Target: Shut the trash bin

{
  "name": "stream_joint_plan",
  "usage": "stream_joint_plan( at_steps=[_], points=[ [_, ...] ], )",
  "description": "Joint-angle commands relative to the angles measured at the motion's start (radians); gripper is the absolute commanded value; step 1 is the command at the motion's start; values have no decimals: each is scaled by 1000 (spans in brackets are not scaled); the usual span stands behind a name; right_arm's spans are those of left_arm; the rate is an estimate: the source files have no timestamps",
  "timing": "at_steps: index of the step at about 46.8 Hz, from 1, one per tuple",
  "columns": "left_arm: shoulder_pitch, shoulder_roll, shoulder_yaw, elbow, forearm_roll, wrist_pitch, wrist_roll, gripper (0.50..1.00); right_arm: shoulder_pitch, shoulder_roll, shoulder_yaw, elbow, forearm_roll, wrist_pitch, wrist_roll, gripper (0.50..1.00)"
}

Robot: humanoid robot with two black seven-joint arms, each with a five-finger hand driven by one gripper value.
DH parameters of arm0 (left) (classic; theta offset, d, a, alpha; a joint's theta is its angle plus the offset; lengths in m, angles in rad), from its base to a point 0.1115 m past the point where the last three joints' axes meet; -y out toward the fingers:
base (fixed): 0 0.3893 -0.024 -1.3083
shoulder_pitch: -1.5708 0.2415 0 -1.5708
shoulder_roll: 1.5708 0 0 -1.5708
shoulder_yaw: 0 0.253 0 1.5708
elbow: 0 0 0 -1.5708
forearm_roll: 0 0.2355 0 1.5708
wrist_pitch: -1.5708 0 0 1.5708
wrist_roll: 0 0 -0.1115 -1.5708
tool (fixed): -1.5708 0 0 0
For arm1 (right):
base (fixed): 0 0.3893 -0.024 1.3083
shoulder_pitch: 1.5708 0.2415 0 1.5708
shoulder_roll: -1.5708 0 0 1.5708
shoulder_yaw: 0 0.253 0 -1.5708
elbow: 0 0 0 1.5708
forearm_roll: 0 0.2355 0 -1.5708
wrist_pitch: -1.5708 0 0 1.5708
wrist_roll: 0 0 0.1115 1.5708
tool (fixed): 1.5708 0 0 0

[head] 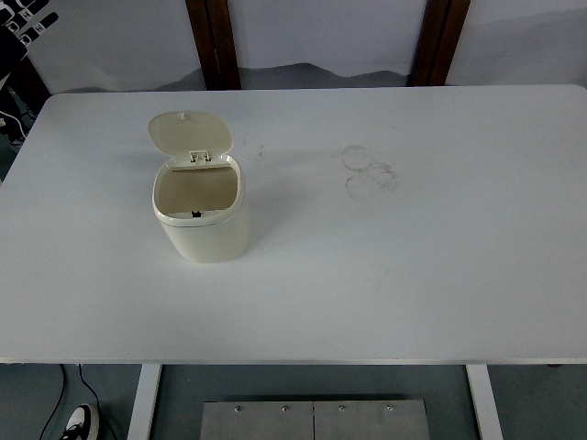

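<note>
A small cream trash bin stands upright on the white table, left of the middle. Its hinged lid is swung up and back, leaning away from me, so the inside of the bin shows. A small dark latch sits at the front inner rim. My black left hand appears at the top left corner of the head view.
Faint ring-shaped smudges mark the table right of the bin. Two dark wooden posts stand behind the far edge. A cable and a shoe lie on the floor at the bottom left, by the table leg.
</note>
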Motion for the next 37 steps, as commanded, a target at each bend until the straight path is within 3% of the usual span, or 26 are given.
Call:
stream_joint_plan(
  at_steps=[1,37],
  points=[
    [0,0,0,0,0,2,0,1000,0,0,0,0,0,0,0,995],
    [1,-16,0,0,0,2,0,1000,0,0,0,0,0,0,0,995]
  ],
)
